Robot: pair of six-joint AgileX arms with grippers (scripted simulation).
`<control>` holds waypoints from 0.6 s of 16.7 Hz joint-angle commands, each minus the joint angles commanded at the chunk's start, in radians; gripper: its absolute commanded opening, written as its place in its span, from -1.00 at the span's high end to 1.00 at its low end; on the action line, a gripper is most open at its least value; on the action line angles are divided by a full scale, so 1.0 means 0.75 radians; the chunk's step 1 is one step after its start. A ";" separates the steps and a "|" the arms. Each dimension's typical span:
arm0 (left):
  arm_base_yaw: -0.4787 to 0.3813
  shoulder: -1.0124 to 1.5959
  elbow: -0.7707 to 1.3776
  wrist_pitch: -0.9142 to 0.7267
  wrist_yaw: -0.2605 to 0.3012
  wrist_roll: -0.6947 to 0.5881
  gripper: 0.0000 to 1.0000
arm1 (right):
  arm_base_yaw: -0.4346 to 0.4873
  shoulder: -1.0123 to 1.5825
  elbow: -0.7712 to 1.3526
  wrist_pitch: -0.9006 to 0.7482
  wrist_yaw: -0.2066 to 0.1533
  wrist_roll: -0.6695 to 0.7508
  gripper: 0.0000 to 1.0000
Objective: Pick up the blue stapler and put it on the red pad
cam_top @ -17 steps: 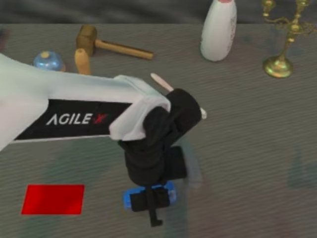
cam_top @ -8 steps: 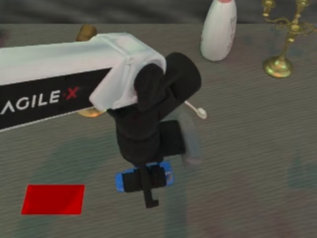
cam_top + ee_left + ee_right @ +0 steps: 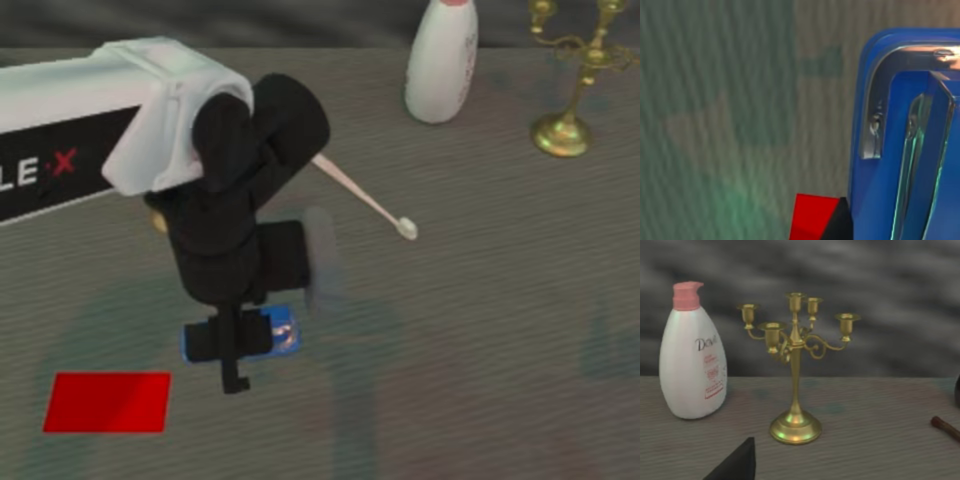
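Top view: left gripper (image 3: 233, 338) carries the stapler (image 3: 283, 331).
Fingers clamped across it, lifted to clear the table, red pad (image 3: 107, 402) lower left.

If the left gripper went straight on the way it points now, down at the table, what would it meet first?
The left gripper points down, shut on the blue stapler. Below it shows only bare table, so the stapler would likely touch that first, with the red pad off towards the table's left. Height above the table is unclear.
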 joint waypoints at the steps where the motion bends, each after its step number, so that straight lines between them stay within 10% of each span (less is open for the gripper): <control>1: 0.059 -0.035 -0.031 -0.005 0.000 0.077 1.00 | 0.000 0.000 0.000 0.000 0.000 0.000 -1.00; 10: 0.562 -0.339 -0.296 -0.037 0.000 0.706 1.00 | 0.000 0.000 0.000 0.000 0.000 0.000 -1.00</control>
